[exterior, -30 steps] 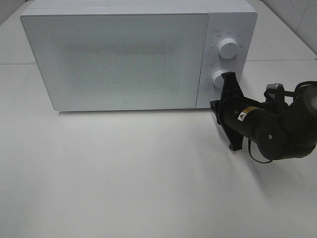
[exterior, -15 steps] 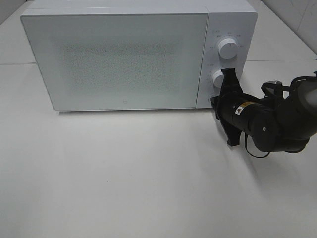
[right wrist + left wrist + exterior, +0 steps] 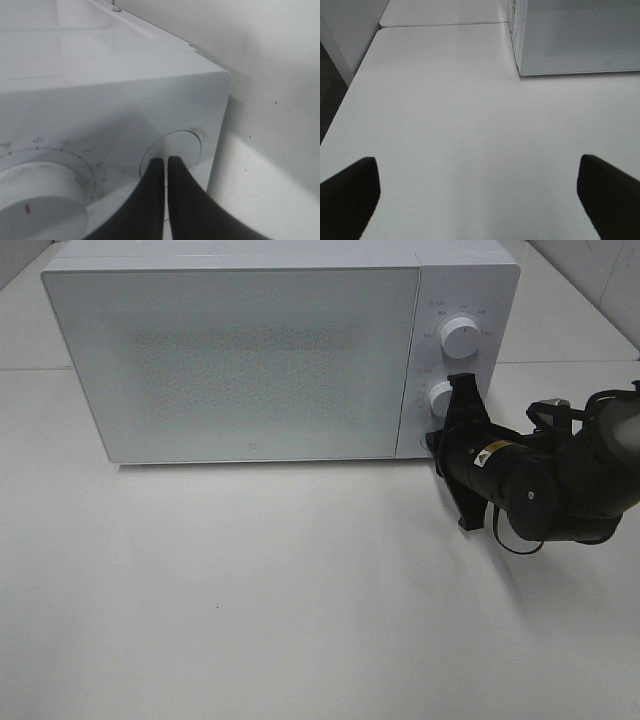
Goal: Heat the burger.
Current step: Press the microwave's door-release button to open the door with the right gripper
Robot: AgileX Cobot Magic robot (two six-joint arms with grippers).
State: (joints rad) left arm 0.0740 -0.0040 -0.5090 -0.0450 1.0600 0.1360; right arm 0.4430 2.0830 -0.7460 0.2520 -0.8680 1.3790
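Observation:
The burger is out of view; the white microwave [image 3: 240, 360] stands with its door closed. My right gripper [image 3: 436, 443] is shut, its two black fingertips [image 3: 156, 167] pressed together against the round button [image 3: 186, 146] at the bottom of the control panel, below the lower knob [image 3: 441, 399]. My left gripper [image 3: 480, 200] is open with nothing between its fingers, hovering over bare white table to the left of the microwave's front corner [image 3: 520, 70]. It does not show in the exterior high view.
An upper knob [image 3: 460, 337] sits above the lower one on the panel; one knob [image 3: 40, 200] shows beside my right fingers. The white table [image 3: 250, 590] stretches in front of the microwave. A tabletop seam runs behind at the left [image 3: 440, 24].
My right arm has shifted slightly up and in toward the control panel, with its shut fingers staying at the panel's lower button. The microwave door stays closed.

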